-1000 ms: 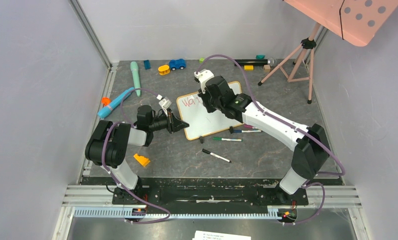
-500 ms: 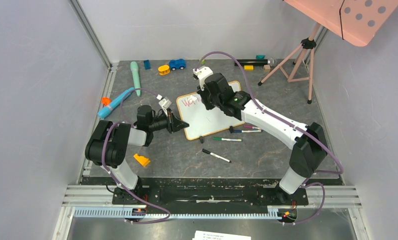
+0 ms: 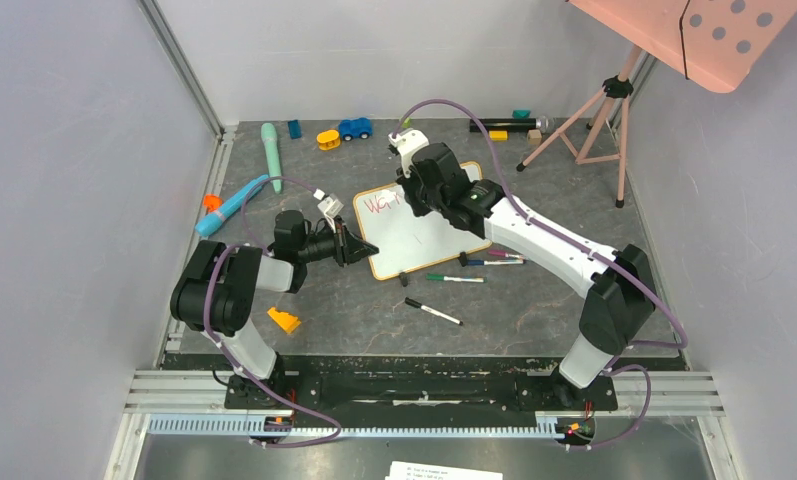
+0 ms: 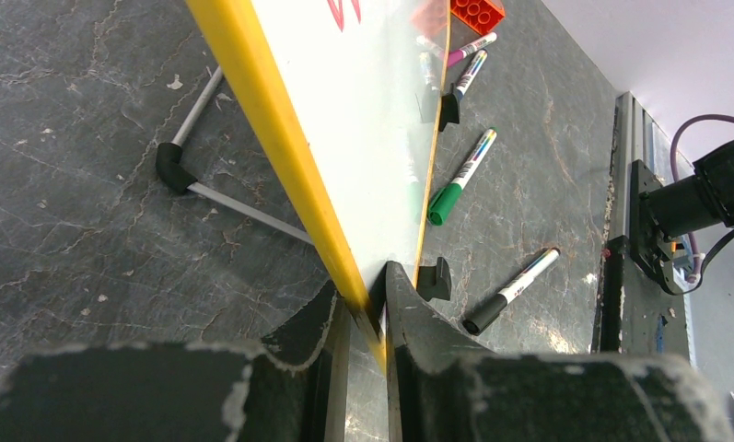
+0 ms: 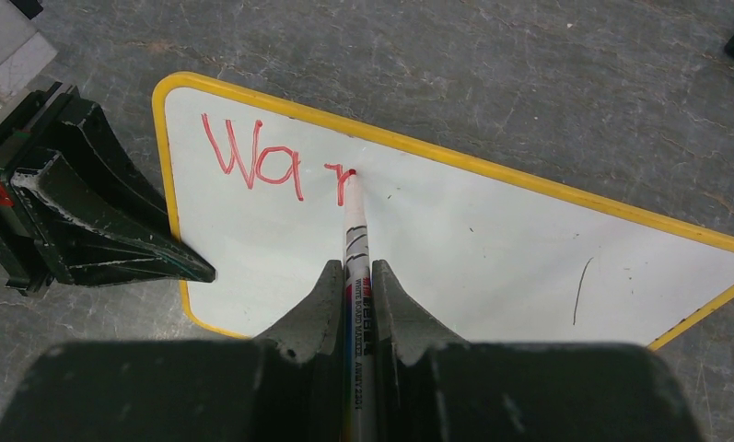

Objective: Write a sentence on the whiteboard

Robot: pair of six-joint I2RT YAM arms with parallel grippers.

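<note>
The right gripper [image 3: 415, 188], seen from the top camera, hangs over the upper left part of the whiteboard [image 3: 424, 238], which sits mid-tabletop between the two arms. The left gripper [image 3: 368, 248] reaches in from the left to the board's near left corner, most likely to steady it against the push of writing. The board's long axis runs left to right, rising a little toward the far right, and the start of the sentence [image 3: 382, 205] shows as red marks near its top left corner.

In the left wrist view, the left gripper [image 4: 368, 296] is closed narrow on the yellow-looking frame of the whiteboard [image 4: 363, 120], one finger on each face. The board is propped at a tilt on a thin grey stand leg [image 4: 217, 197] with black feet, so a hold at the corner makes sense. A green marker [image 4: 460, 173] and a black marker [image 4: 510, 291] lie on the tabletop just beyond it.

In the right wrist view, the right gripper [image 5: 354, 276] is clamped tight on a red marker [image 5: 356, 241]. The marker's long axis runs straight out from the fingers and its tip touches the whiteboard [image 5: 492, 249]. The sentence [image 5: 271, 161] reads "Wa", with the next letter just begun, so most of it remains to be written. The left gripper [image 5: 192, 267] pinches the left edge.
</note>
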